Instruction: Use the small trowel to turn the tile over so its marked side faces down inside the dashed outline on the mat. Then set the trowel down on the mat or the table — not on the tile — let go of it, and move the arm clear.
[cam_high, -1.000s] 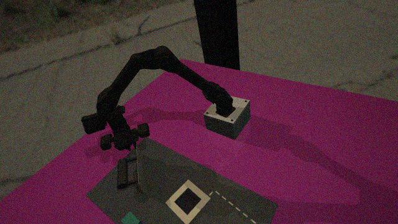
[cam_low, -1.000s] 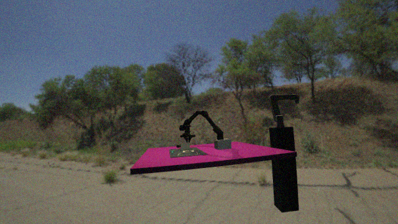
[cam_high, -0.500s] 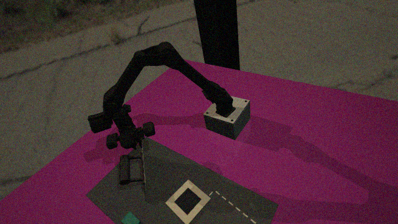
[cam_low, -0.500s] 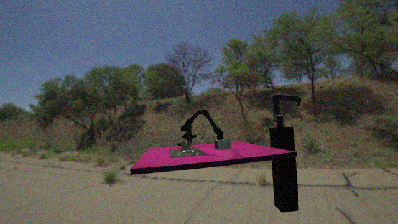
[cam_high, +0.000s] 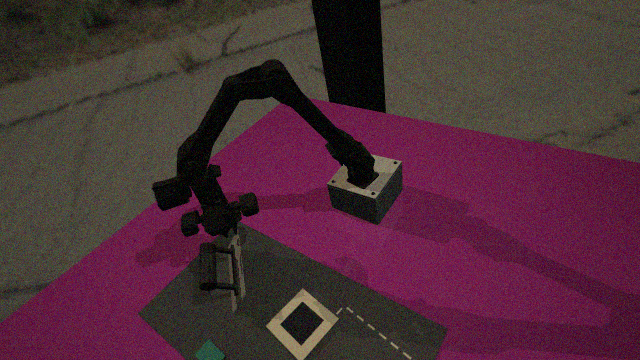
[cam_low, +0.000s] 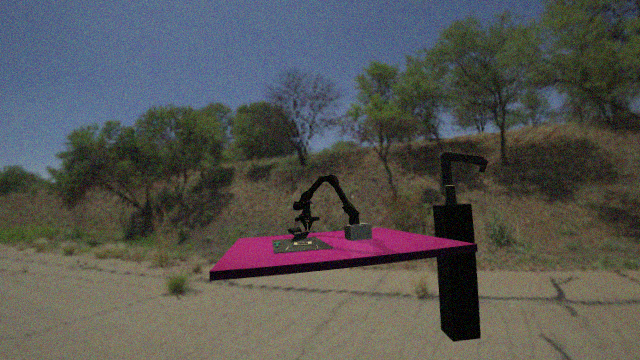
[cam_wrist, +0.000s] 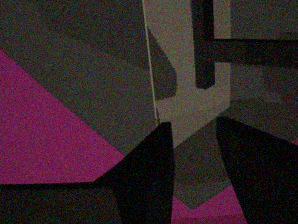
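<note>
The trowel (cam_high: 241, 275) (cam_wrist: 184, 117) (cam_low: 298, 234) is a thin pale plate with a dark bar handle. It stands steeply tilted at the back left of the dark mat (cam_high: 165, 312). My gripper (cam_high: 234, 234) (cam_wrist: 193, 128) points down above the trowel's upper end, its fingers partly apart. The plate shows between the tips; the left tip is beside the plate's thin edge. Whether they touch is unclear. The tile (cam_high: 279, 326) (cam_low: 302, 243) lies flat, with a dark square inside its pale border facing up. The dashed outline (cam_high: 351, 310) starts beside its right corner, partly out of view.
The arm's base sits on a grey box (cam_high: 355, 205) (cam_low: 358, 231) on the magenta table (cam_high: 500, 200) (cam_low: 400, 248). A teal patch (cam_high: 210, 350) is on the mat near the tile. A black pillar (cam_high: 350, 55) (cam_low: 457, 295) stands at the table's edge.
</note>
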